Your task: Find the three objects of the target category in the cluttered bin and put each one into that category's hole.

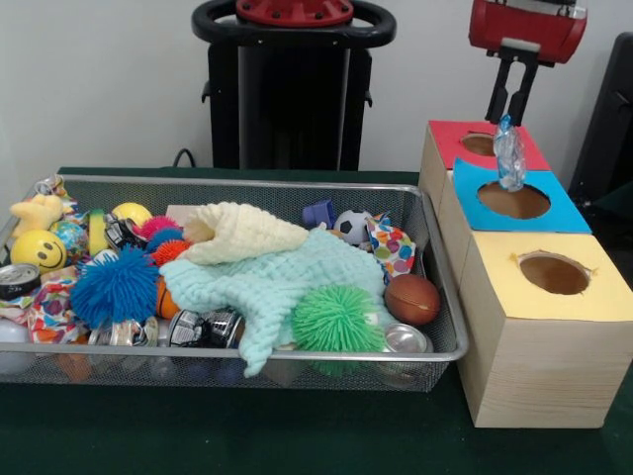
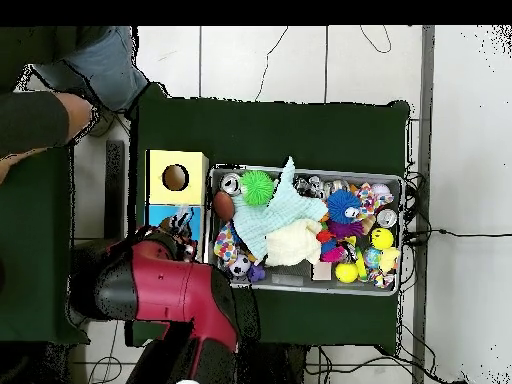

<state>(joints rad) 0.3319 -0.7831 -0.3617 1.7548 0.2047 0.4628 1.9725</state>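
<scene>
The robot's black two-fingered pincer [image 1: 509, 121] hangs from the red arm above the row of three pale wooden boxes, its fingers clamped on a crumpled clear plastic bottle [image 1: 510, 155]. The bottle dangles in front of the boundary between the red-topped and blue-topped boxes; from the front view it overlaps the far rim of the round hole in the blue paper top [image 1: 513, 200]. The round hole in the red paper top [image 1: 479, 144] lies just behind it, at the far end of the row, and the round hole in the yellow paper top [image 1: 554, 273] is nearest the camera.

The wide shallow silver wire-mesh bin [image 1: 297, 353] sits on the dark green bench [image 1: 247, 435] beside the boxes, touching or almost touching them. Inside it lie a pale mint knitted cloth [image 1: 267, 282], a cream knitted cloth [image 1: 242, 233], a green spiky rubber ball [image 1: 336, 319], a blue spiky rubber ball [image 1: 116, 287], a small brown American football, a miniature soccer ball [image 1: 351, 227], a yellow smiley-face ball [image 1: 39, 250] and several crushed drink cans [image 1: 203, 328]. No lettering on the cans is legible.

In the overhead view a person's dark sleeve [image 2: 35, 120] shows at the upper left edge.
</scene>
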